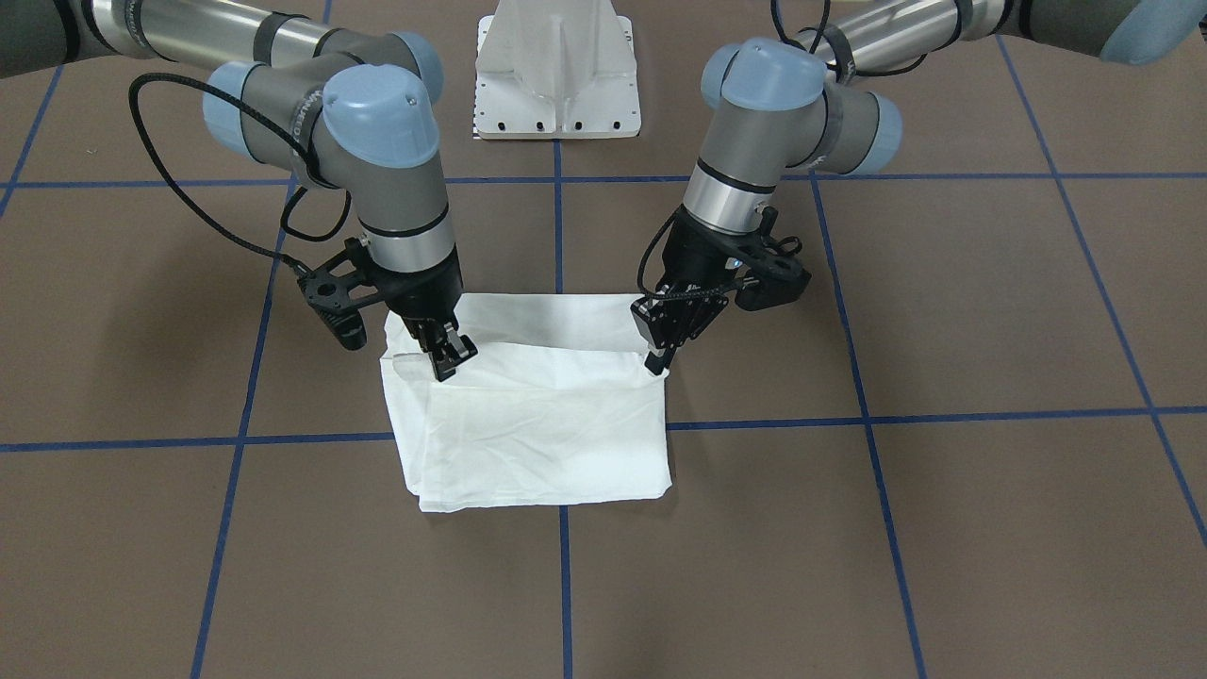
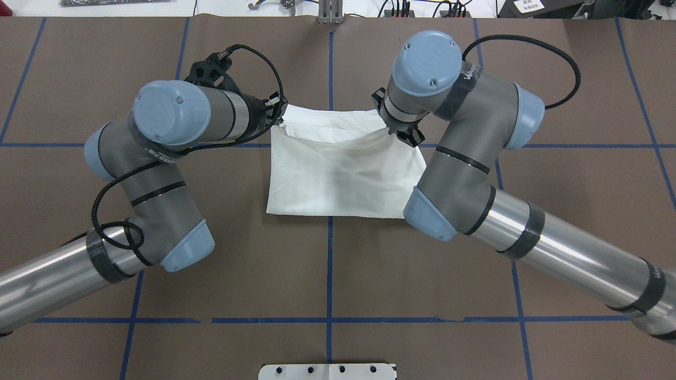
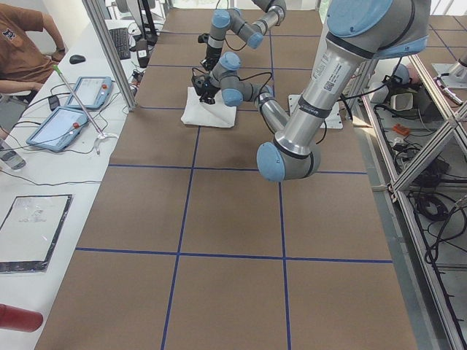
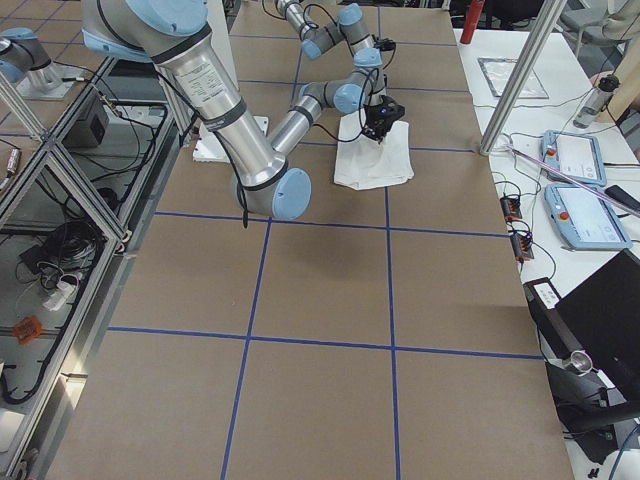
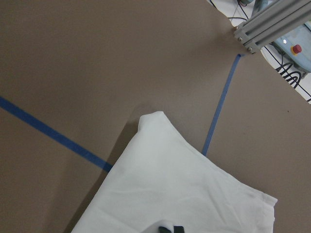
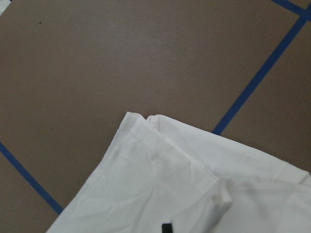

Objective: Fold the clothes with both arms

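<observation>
The white shirt [image 1: 537, 424] lies folded into a rough rectangle on the brown table [image 1: 943, 528], with no printed text showing. My left gripper [image 1: 656, 362] is shut on one end of the top layer's edge. My right gripper [image 1: 450, 363] pinches the other end. In the overhead view the shirt [image 2: 338, 179] has this edge sagging between the left gripper [image 2: 278, 120] and the right gripper [image 2: 395, 133]. Both wrist views look down on the cloth's corners [image 5: 170, 184] [image 6: 160, 184], and only dark fingertips [image 5: 167, 229] [image 6: 166, 227] show at the bottom edge.
The white pedestal base [image 1: 556, 85] stands behind the shirt on the robot's side. Blue tape lines [image 1: 943, 415] grid the table. A side bench holds tablets [image 3: 66, 124] and cables, with a person [image 3: 22, 44] seated beside it.
</observation>
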Tool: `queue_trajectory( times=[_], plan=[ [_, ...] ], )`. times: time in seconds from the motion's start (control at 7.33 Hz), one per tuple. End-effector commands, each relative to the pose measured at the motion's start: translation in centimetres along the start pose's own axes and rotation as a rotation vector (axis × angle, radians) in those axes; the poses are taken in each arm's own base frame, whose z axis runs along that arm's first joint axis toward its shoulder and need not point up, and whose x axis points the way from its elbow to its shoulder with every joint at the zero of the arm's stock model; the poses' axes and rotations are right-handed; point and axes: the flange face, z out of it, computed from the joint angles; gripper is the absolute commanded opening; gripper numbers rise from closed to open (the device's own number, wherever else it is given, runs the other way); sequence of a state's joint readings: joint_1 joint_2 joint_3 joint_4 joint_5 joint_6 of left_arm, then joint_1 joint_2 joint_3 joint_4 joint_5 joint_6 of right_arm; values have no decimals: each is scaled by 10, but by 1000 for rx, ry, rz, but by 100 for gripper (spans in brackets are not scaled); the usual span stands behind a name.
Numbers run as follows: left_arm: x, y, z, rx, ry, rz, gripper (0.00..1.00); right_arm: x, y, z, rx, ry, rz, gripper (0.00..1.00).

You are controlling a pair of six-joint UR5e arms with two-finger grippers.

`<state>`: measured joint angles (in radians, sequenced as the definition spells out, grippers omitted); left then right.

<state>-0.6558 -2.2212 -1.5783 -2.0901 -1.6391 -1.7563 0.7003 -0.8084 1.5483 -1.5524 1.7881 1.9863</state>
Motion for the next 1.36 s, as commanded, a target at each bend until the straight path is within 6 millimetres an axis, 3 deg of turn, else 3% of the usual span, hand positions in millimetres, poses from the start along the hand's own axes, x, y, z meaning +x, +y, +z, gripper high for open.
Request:
queue_trajectory(
  times=[0.0, 0.27, 0.41, 0.55, 0.68, 0.82, 0.95, 1.09, 1.23],
  plan=[
    [11, -28, 29, 27, 14, 26, 0, -43, -19, 16, 24, 22, -22, 0],
    [0, -33, 58, 29, 4, 41, 0, -50, -24, 38, 14, -8, -35, 0],
    [-2, -33, 62, 27, 5, 44, 7, -49, -25, 44, 10, -8, -70, 67],
    [-1, -35, 60, 30, 9, 99, 59, -52, -35, 41, 15, -10, -121, 100],
    [1, -49, 55, 45, 23, 133, 85, -52, -60, 36, -3, -1, -189, 100],
    [-2, -62, 51, 44, 22, 140, 100, -40, -103, 39, -20, 24, -245, 100],
    [-19, -84, 47, 18, 1, 223, 100, -20, -149, 43, -29, 46, -307, 100],
    [-47, -111, 25, -6, -7, 360, 100, -1, -191, 47, -26, 69, -376, 100],
    [-95, -133, -3, -24, -22, 517, 100, 31, -245, 47, -41, 60, -444, 100]
  ],
)
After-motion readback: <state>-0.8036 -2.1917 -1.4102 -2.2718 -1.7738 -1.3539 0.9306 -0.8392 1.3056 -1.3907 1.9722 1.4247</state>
